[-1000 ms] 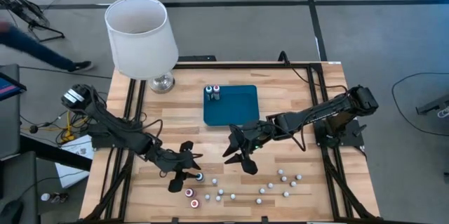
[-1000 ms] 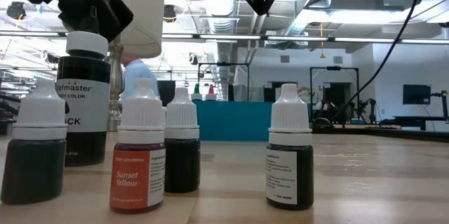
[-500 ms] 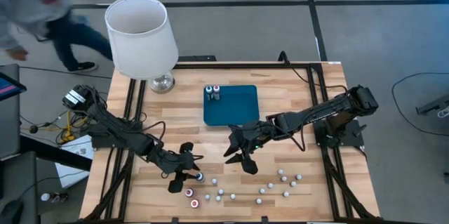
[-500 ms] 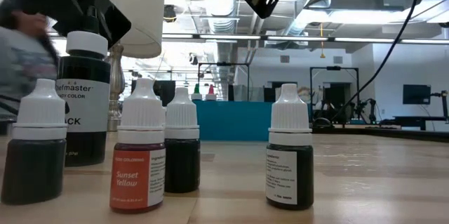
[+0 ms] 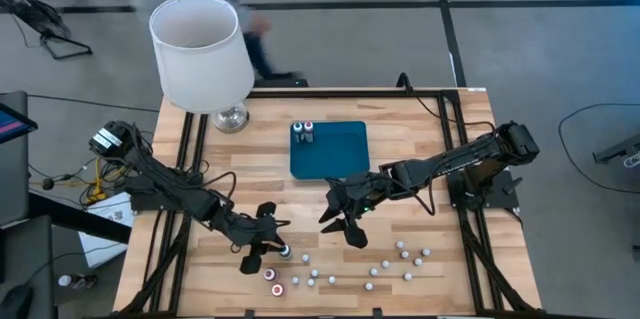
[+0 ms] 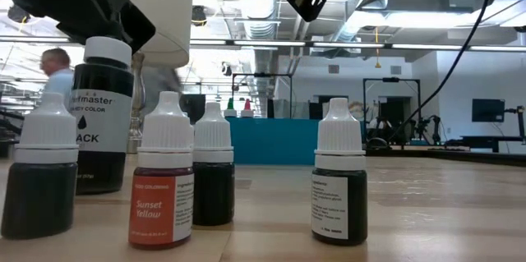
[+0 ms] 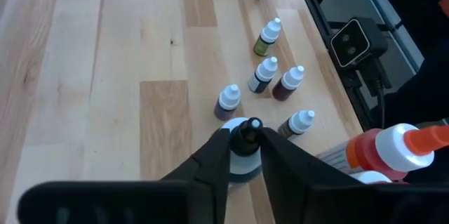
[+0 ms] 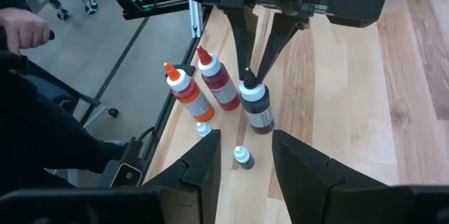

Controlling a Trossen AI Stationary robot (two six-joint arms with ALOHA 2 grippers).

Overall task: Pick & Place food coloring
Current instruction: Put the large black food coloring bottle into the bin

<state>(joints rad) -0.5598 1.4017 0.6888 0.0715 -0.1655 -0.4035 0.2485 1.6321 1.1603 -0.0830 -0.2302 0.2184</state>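
The food coloring bottles stand near the table's near edge: small white-capped ones, red ones, and a taller black bottle. My left gripper is shut on that black bottle, which also shows in the right wrist view and the low view. My right gripper hangs open above the table between the tray and the bottles, holding nothing. Two bottles stand in the far-left corner of the teal tray. My left gripper pinches the black bottle's cap tip between its two fingers, only at their free ends. The fingers slant down at it from above and from the table's left. The bottle stands slightly tilted, its base at table level.
A white lamp stands at the far-left corner. An orange bottle and a red one stand beside the black one, with small bottles around. Black frame rails edge the table. People move in the room behind.
The black bottle has tipped slightly, its cap leaning toward the table's right while its base stays in place. My left gripper has shifted a little with it. People have walked past behind the table.
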